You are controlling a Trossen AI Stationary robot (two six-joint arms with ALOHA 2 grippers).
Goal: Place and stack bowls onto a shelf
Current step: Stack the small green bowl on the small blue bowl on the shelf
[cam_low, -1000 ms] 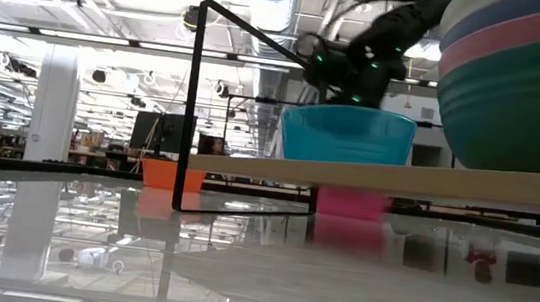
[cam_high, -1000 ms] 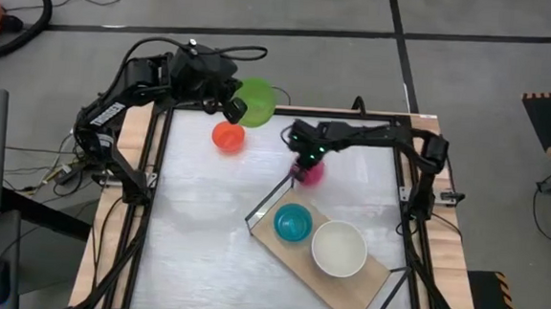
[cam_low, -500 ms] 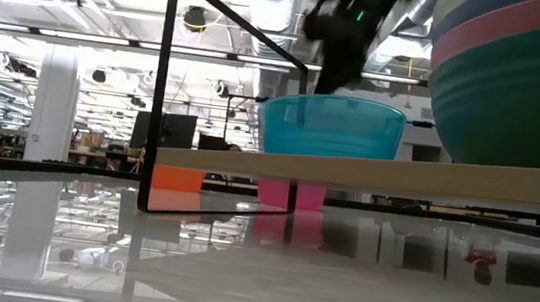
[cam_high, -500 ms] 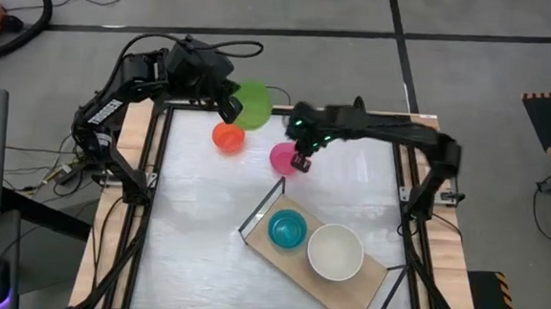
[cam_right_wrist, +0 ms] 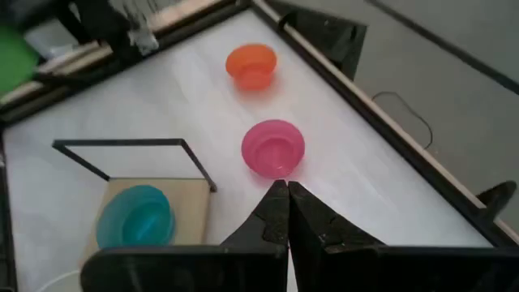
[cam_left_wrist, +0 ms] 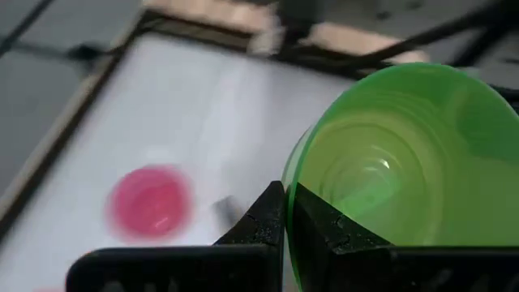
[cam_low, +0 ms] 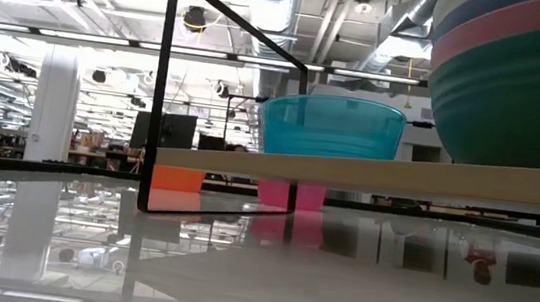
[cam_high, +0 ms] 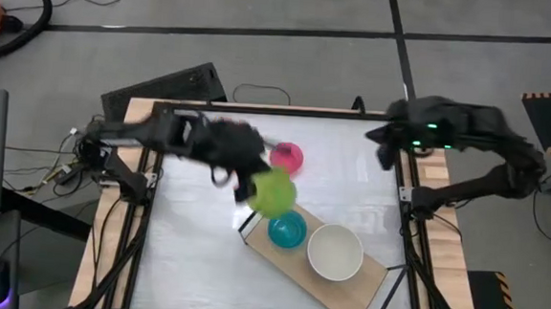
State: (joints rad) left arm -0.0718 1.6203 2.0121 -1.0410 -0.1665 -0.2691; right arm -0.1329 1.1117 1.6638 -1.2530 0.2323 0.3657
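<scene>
Left gripper over table centre, jaws pinching rim of lime bowl, carried in air high above shelf's far left end, beside cyan bowl. Shelf holding cyan bowl and white bowl side by side; white bowl topping stack with pink and dark green layers visible in low view. Magenta bowl on table behind shelf; orange-red bowl farther back. Right gripper raised near table's right rear corner, jaws pressed together, empty.
</scene>
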